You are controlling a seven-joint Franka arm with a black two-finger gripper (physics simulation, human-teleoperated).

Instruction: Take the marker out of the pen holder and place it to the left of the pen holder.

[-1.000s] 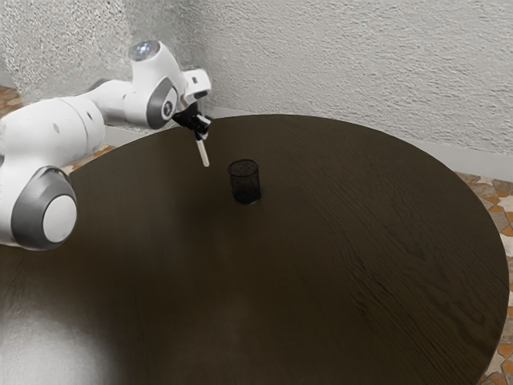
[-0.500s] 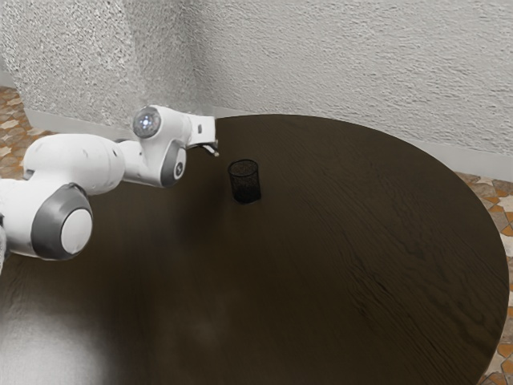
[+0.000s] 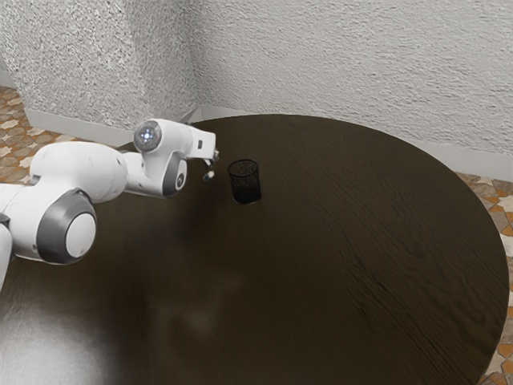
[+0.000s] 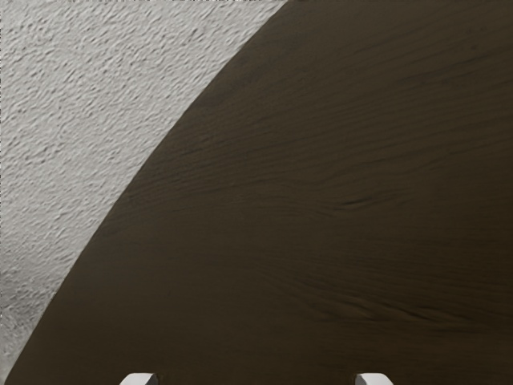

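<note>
The black mesh pen holder (image 3: 245, 182) stands upright on the dark table (image 3: 321, 273), and nothing sticks up above its rim. Toward the exterior view's left of it, and apart from it, is my gripper (image 3: 210, 169), partly hidden by the hand. A small pale spot shows at its tip; I cannot tell whether that is a fingertip or part of the marker. In the wrist view my gripper (image 4: 256, 379) is open, its two pale tips far apart at the lower edge with bare table between them. I cannot make out the marker for certain.
The table's curved far edge (image 3: 276, 115) runs behind the hand, close to a rough white wall (image 3: 337, 64). In the wrist view that wall (image 4: 88, 104) lies beyond the table edge. Patterned floor tiles (image 3: 505, 212) lie past the table's side.
A second ago a pale marker hung from my gripper; that shape is no longer distinct. The arm has come lower, the hand has turned, and the pen holder has stayed put.
</note>
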